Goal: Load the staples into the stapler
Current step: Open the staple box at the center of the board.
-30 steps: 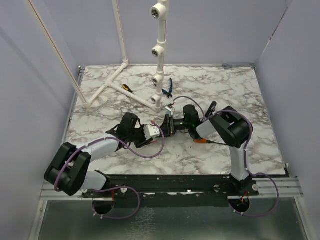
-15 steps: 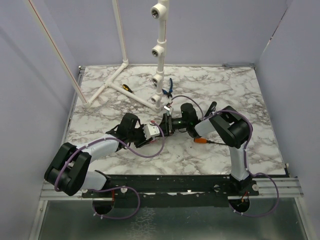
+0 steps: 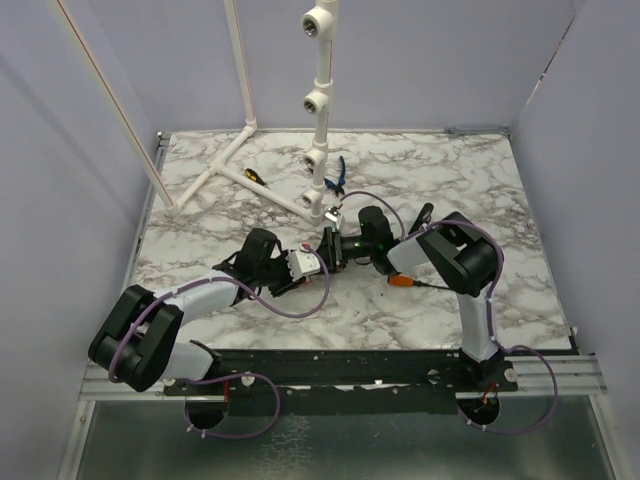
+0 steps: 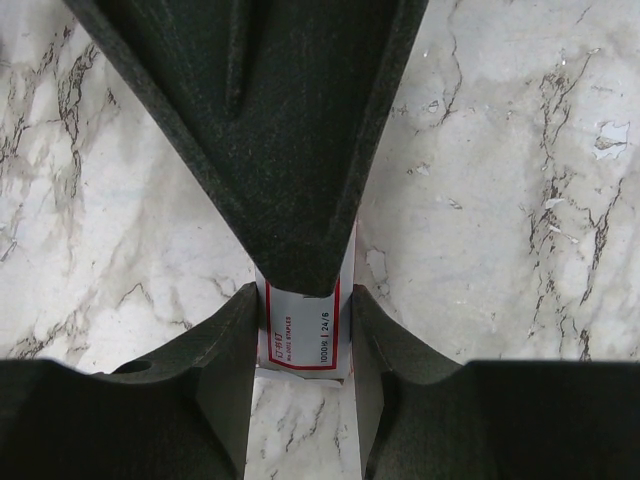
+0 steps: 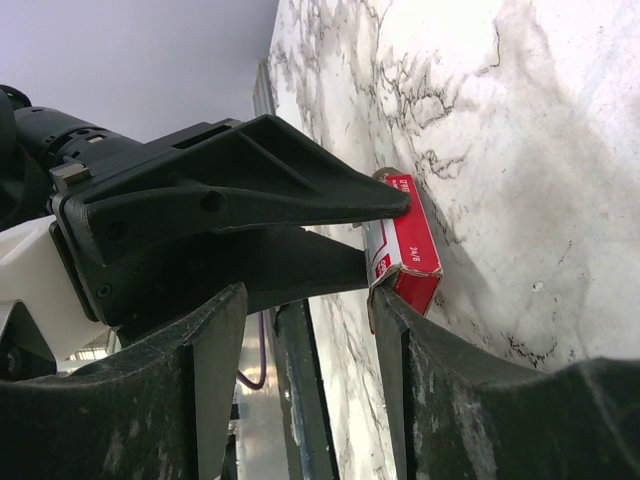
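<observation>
Mid-worktop [image 3: 480,190], two arms meet nose to nose over a box of staples. The left tool [image 4: 303,305] pinches the box [image 4: 300,345] by its two narrow sides, with the red-bordered label facing its wrist camera. The box hangs low over the marble; whether it touches cannot be told. The right tool [image 5: 310,298] stands spread, one finger laid close against the box's end, and no grip on it shows. A slim black piece beside the right arm, toward the right edge, looks to be the stapler [image 3: 424,213] — well apart from the box and untouched. The step in hand reads as getting the box open; no strip is out, so the loading is at an early stage. Next, the right tool likely needs to close on the box's free end and draw it open — gently, since thin card crushes — while the left tool holds firm.
</observation>
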Controlling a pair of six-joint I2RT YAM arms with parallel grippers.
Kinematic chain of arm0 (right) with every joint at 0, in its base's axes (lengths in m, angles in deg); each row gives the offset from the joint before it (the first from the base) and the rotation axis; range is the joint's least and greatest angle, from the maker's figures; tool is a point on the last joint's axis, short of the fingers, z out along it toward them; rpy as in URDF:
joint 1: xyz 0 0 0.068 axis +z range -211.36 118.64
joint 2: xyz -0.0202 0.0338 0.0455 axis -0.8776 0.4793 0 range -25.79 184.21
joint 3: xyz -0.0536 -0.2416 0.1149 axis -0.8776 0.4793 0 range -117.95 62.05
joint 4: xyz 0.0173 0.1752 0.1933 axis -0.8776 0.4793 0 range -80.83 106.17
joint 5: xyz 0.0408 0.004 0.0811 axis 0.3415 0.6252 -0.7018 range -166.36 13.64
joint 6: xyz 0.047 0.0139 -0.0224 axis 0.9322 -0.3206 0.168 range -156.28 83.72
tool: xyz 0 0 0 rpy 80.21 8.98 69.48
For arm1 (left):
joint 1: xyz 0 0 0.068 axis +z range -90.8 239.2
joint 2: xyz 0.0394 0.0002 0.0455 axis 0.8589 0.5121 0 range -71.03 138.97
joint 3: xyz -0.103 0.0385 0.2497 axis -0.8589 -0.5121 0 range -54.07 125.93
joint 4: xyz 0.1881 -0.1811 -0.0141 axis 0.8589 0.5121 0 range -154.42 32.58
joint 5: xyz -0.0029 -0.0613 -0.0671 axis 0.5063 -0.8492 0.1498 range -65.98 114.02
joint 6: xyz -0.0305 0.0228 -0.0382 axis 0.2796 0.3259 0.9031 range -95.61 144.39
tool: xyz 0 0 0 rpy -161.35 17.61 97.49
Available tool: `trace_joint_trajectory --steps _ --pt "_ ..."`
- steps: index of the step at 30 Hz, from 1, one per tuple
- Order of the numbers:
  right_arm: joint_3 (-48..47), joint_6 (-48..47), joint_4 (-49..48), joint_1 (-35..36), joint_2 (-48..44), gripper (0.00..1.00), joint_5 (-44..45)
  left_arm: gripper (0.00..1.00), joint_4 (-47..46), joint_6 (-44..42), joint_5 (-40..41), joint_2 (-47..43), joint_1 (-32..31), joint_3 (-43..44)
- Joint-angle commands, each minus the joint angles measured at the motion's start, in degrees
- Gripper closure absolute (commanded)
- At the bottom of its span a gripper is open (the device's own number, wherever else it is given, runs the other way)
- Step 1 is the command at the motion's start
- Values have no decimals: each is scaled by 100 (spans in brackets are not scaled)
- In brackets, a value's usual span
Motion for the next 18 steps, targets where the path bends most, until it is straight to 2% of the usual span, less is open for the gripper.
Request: trace_joint_trajectory --steps 1,11,18 --pt "-27 253 149 194 383 42 10 76 -740 -28 -55 -97 -98 -15" --pt "-152 280 291 249 555 43 52 76 -901 -7 105 -91 -158 -88" --pt "-340 -513 1568 254 463 45 414 76 -939 -10 118 -104 -160 -144"
